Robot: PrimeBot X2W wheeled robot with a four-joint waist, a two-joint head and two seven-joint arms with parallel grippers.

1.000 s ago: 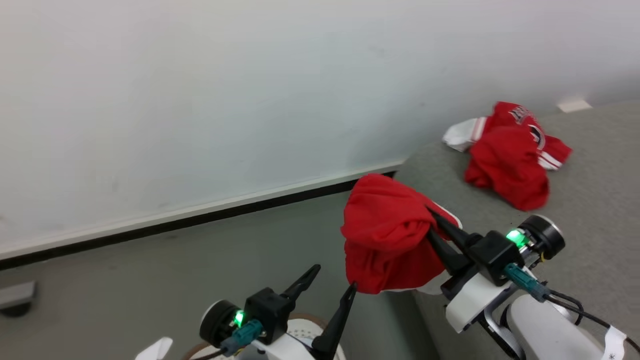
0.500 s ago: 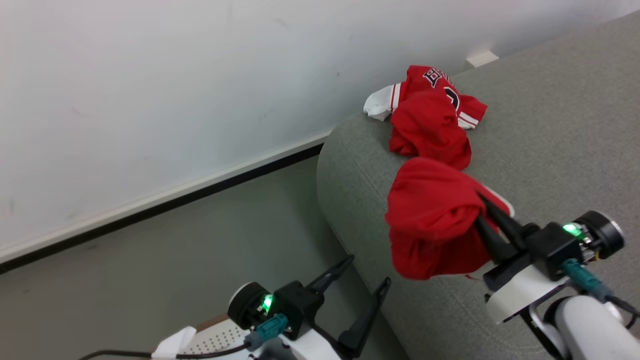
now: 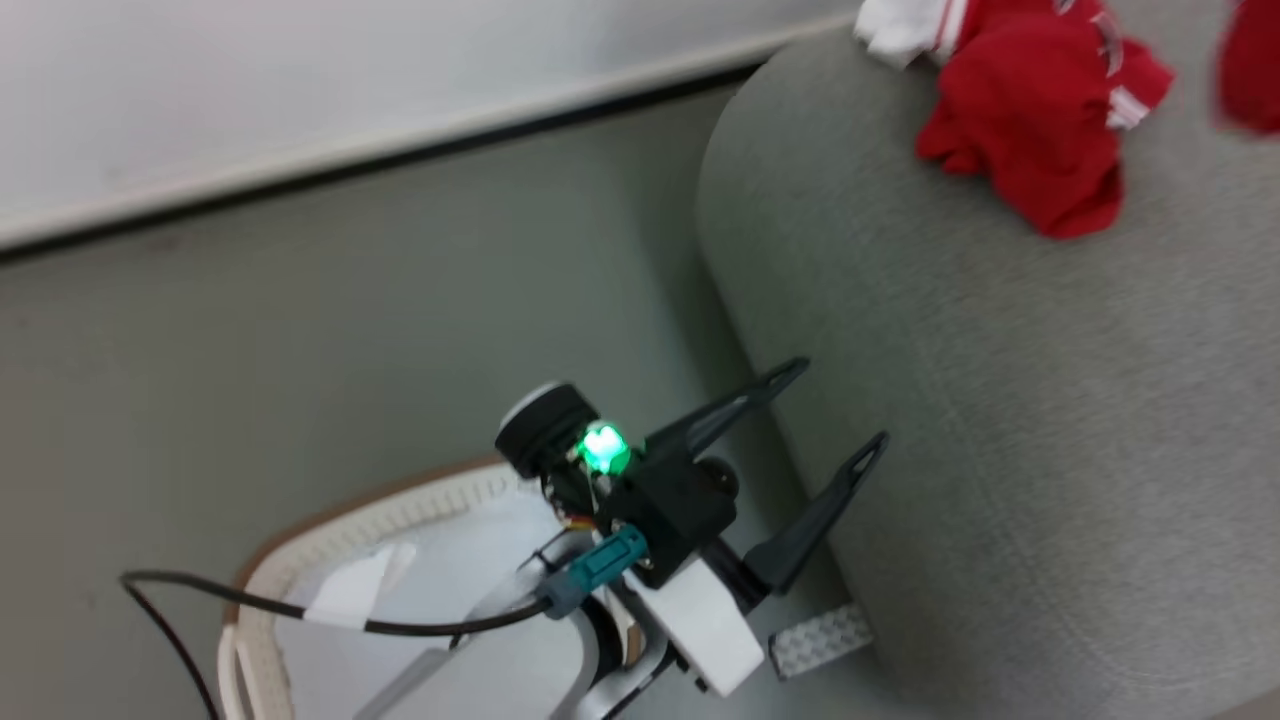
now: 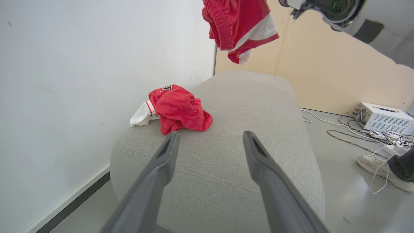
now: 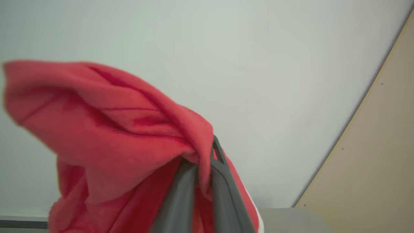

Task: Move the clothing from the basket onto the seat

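Already one red garment point(image 4: 176, 108) lay on the seat point(image 4: 258, 106); we held a second garment point(image 5: 113, 129) above it, right gripper point(image 5: 203, 158) clamped on it, not yet released; our left gripper point(image 4: 210, 137) stood apart near the basket point(image 3: 350, 515).

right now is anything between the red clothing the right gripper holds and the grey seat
Nothing visible: the clothing hangs from the right gripper over bare seat, and the other red garment lies aside, nearer the wall.

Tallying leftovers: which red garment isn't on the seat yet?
The garment clamped in the right gripper, hanging above the seat; the other garment lies on it.
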